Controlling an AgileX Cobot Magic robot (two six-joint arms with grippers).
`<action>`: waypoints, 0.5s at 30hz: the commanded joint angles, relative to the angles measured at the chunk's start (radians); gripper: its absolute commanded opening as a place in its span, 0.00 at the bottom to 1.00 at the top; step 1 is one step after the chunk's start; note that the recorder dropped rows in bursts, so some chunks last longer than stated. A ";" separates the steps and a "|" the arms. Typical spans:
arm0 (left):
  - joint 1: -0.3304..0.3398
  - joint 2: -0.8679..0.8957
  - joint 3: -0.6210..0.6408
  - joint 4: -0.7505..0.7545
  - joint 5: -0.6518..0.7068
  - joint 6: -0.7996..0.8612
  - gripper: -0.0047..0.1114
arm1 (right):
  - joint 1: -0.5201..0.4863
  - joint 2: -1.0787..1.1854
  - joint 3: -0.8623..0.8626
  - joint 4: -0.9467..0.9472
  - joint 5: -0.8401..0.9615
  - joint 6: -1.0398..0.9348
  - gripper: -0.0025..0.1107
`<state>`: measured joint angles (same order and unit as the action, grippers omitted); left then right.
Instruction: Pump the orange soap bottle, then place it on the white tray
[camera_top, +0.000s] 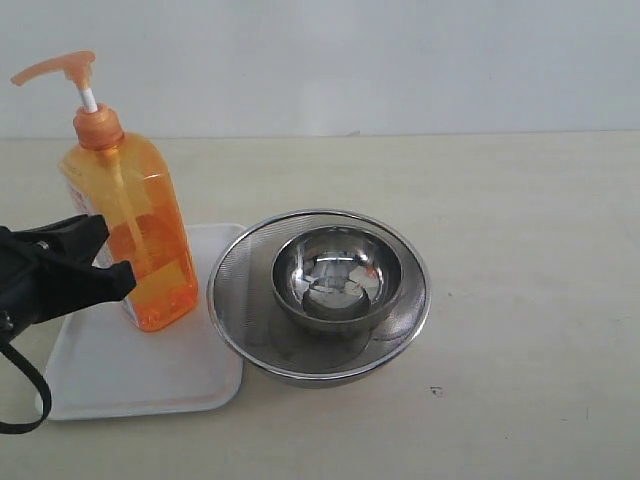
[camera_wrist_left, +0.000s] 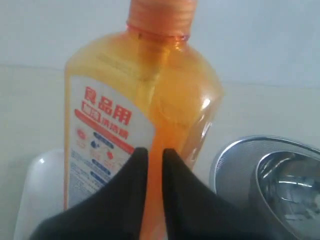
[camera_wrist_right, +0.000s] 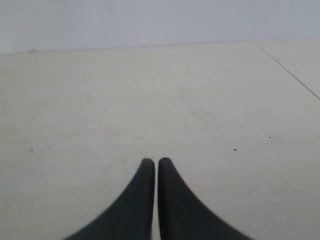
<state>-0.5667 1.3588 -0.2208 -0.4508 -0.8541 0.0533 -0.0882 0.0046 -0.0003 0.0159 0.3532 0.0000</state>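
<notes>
The orange soap bottle (camera_top: 150, 240) stands upright on the white tray (camera_top: 130, 385), a flat, smooth plastic rectangle with rounded corners and a low rim, on the pale table (camera_top: 530, 250). The bottle is translucent and flat-sided, with a curved orange pump head (camera_top: 55, 68) raised on a white stem. The left wrist view shows its white label (camera_wrist_left: 100, 145) printed in red. Just right of the tray sits a round wire-mesh strainer (camera_top: 415, 315) with a polished steel bowl (camera_top: 337, 275) nested inside.

The black left end effector (camera_top: 115, 252) sits low against the bottle's left side. Its tapered fingers are drawn close with only a narrow slit between them, where orange shows through. It pinches nothing, and contact with the bottle cannot be told. The right end effector (camera_wrist_right: 156, 162) hangs over bare table, its fingers pressed almost together and empty.
</notes>
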 joint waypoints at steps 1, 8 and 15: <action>-0.002 -0.068 -0.002 0.102 0.121 -0.116 0.38 | -0.002 -0.005 0.000 -0.001 -0.010 -0.007 0.02; -0.002 -0.132 -0.002 0.730 0.244 -0.583 0.08 | -0.002 -0.005 0.000 -0.001 -0.010 -0.007 0.02; -0.002 -0.134 -0.017 0.745 0.085 -0.601 0.08 | -0.002 -0.005 0.000 -0.001 -0.010 -0.007 0.02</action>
<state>-0.5667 1.2275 -0.2208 0.3117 -0.6901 -0.5494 -0.0882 0.0046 -0.0003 0.0159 0.3532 0.0000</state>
